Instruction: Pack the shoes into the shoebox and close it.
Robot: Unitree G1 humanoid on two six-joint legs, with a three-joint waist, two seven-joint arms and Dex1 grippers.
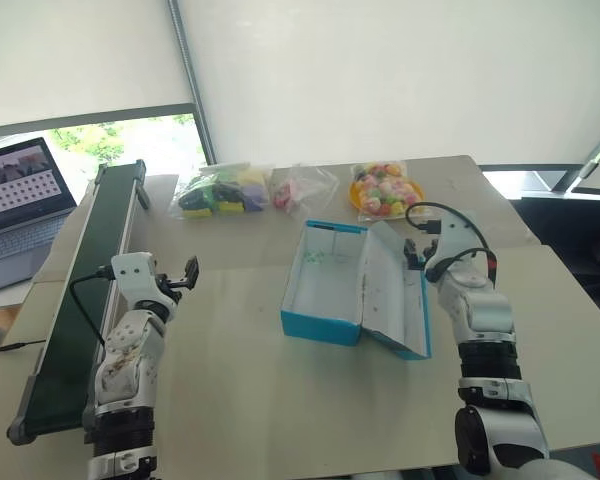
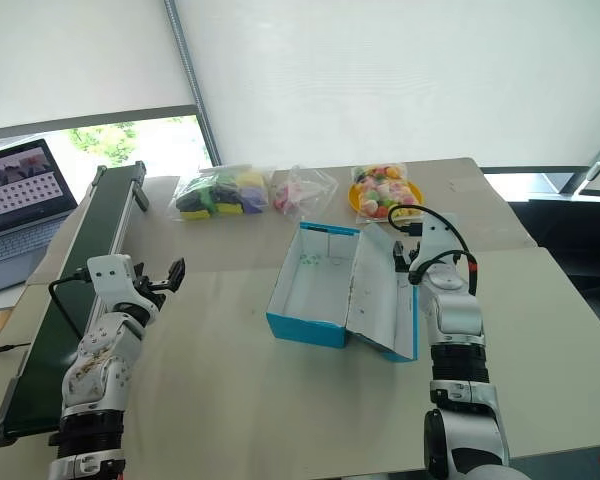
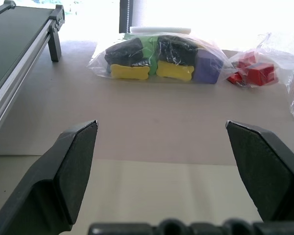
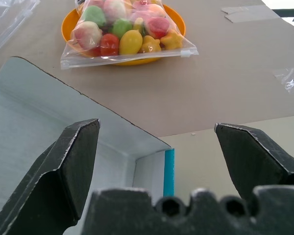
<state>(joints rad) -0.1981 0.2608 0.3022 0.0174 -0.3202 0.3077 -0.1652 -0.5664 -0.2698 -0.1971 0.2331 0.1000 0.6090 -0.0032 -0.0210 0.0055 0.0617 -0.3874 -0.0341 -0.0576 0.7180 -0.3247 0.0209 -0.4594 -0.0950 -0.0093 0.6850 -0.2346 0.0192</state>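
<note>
Turquoise cardboard shoebox (image 1: 325,290) sits mid-desk, lid (image 1: 392,300) swung open toward the robot's right and lying back, white inside, nothing in it but a few green specks on the floor. No shoes visible on the desk (image 1: 280,400) or in the box, so the pack step looks not yet started; judgement: shoes must be found first, and the conveyor-like black belt (image 1: 80,300) along the left edge is one place to watch. Right hand (image 1: 414,252) hovers just over the lid's far corner, fingers spread wide, holding nothing; the wrist view shows the lid edge between its black fingers (image 4: 73,166). Left hand (image 1: 187,273) hangs over bare desk between belt and box, also spread wide and empty. To do it well: keep the right hand off the lid so the box does not slide, keep both hands spread until a shoe is squarely between the fingers, lay shoes lengthwise since the box is narrow, close the lid only after both are flat. Counts: one shoebox, zero shoes seen, two hands, three clear bags at the far edge: blocks bag (image 1: 223,190), red-bits bag (image 1: 302,188), candy-coloured bag (image 1: 384,188) on one orange plate (image 4: 68,24). One laptop (image 1: 20,210) far left.
</note>
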